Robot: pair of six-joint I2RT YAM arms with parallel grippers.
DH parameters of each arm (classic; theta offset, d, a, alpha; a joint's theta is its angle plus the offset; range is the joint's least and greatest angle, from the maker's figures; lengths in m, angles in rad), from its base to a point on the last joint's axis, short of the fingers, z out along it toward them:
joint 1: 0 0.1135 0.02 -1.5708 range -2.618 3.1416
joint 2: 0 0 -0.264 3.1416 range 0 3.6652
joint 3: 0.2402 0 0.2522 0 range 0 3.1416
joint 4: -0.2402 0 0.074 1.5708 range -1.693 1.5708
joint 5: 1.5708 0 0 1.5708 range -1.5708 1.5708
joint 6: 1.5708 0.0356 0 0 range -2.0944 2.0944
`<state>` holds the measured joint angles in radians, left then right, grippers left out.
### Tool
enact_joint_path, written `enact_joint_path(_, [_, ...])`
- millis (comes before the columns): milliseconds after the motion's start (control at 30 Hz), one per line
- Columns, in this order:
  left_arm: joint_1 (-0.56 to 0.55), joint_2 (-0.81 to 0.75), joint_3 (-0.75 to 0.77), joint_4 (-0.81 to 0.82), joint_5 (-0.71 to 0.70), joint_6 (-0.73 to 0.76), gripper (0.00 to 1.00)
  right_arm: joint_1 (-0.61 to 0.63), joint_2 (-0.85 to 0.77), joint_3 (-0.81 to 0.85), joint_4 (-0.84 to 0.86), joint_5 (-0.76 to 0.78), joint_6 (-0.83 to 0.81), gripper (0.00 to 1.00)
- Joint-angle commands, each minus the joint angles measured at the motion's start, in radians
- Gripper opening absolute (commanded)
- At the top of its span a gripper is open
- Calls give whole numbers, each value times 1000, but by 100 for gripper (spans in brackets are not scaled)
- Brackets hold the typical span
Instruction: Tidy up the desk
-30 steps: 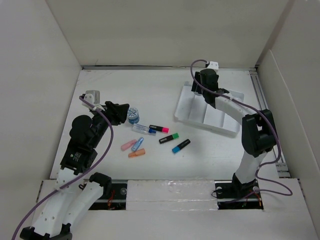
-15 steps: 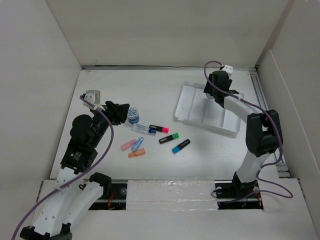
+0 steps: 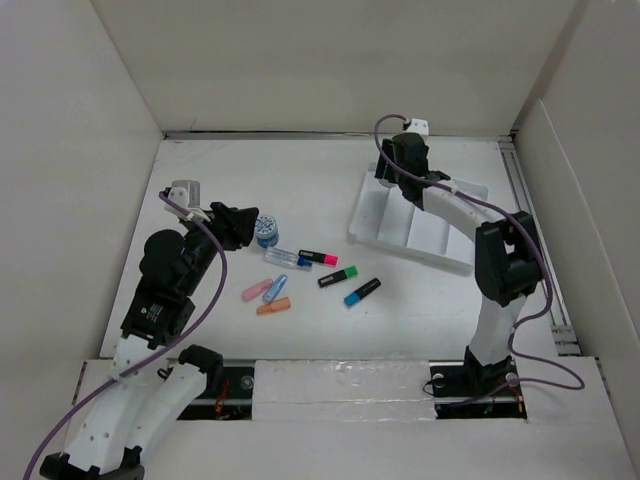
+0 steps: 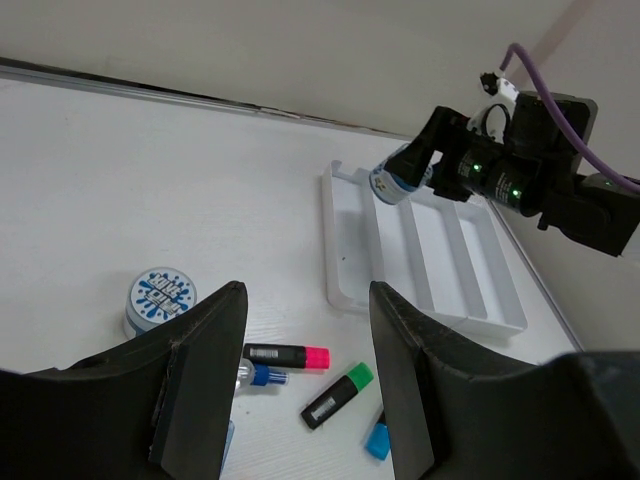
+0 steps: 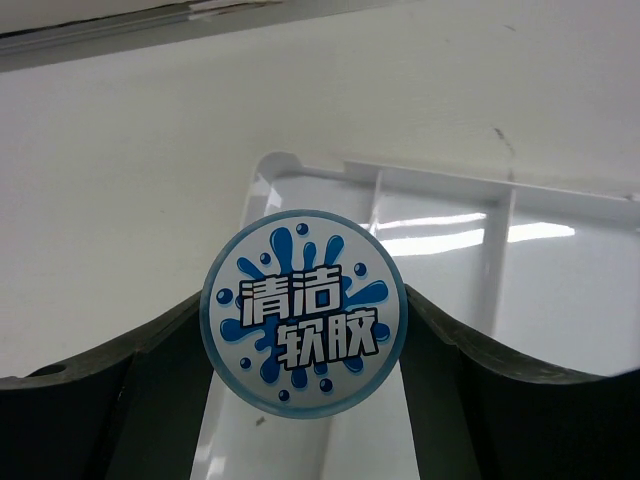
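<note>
Right wrist view is showing the right gripper (image 5: 305, 345) pinching a round plastic tub with a blue-and-white splash label (image 5: 303, 310) at centre frame, above the left end of a white compartmented plastic tray (image 5: 450, 250). The large matte-white desk (image 3: 300, 180) is filling the top view's middle. The left gripper (image 4: 308, 295) is hanging spread near a matching tub (image 4: 163, 297) at lower left.

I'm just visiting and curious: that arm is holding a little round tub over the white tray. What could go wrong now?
The round tub in the right gripper hangs over the end compartment of the tray, near its rim; released off-centre, it might catch a divider, sit tilted or roll onto the desk. The tray looks light, so a bump could shove it.
</note>
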<state>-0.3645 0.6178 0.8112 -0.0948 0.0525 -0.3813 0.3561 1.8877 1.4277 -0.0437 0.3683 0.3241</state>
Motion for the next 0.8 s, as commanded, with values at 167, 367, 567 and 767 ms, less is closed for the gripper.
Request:
enact_joint_path(167, [4, -21, -4, 46, 9, 12, 47, 24, 141, 197, -5, 7, -43, 58])
enact_joint_path(367, [4, -18, -4, 43, 0, 15, 47, -8, 38, 73, 16, 152, 27, 57])
enact_joint_path(567, [4, 0, -4, 49, 20, 12, 48, -147, -150, -160, 130, 123, 110, 56])
enact_joint_path(767, [4, 17, -1, 53, 29, 10, 47, -218, -137, -176, 80, 71, 122, 58])
